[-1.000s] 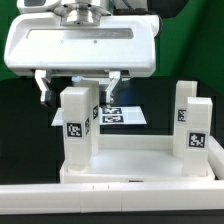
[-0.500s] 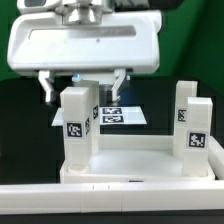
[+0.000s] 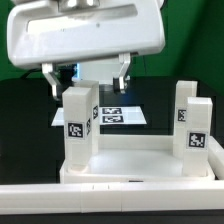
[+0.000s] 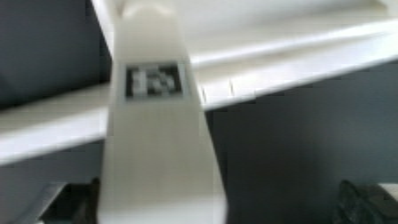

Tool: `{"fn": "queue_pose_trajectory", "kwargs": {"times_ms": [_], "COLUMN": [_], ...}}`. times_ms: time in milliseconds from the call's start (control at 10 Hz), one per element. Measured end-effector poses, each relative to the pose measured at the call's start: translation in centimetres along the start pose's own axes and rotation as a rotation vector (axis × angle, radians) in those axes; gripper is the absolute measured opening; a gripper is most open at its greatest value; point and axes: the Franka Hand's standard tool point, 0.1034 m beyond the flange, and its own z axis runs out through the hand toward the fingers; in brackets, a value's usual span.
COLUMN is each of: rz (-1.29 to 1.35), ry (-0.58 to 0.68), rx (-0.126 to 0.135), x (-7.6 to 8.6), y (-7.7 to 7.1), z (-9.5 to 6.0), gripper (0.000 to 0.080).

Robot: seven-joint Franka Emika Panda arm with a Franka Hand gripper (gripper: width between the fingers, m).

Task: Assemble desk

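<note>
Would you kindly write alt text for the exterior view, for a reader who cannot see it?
An open gripper hangs just above a white tagged leg standing on the tabletop at the exterior view's left. More tagged legs stand at the right, and the marker board lies behind on the dark table.

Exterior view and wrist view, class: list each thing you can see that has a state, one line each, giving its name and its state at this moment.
gripper: open, fingers above and either side of the nearer left leg, not touching it.
nearer left leg: upright in the tabletop, released.
rear left leg: upright, partly hidden.
right legs: both upright on the tabletop.
tabletop: lying flat, rim up, legs standing in it.
marker board: flat on the table behind.
</note>
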Motion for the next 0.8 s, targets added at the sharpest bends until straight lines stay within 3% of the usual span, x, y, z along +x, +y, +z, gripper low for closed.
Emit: {"fn": "queue_pose_trajectory", "kwargs": {"times_ms": [200,400,500,800], "rz": [-0.01,-0.004,-0.009,-0.027], "ry": [-0.161,-0.31,-0.306,-0.263], "rx": [0.008,0.013,0.013,-0.012], "x": [-0.4,-0.3,0.7,0.9], "y": [1.1,0.9,0.6,1.6], "z": [-0.1,-0.7,-0.7,0.8], "gripper": [0.0649,0.0649,0.0649,0.0649]}}
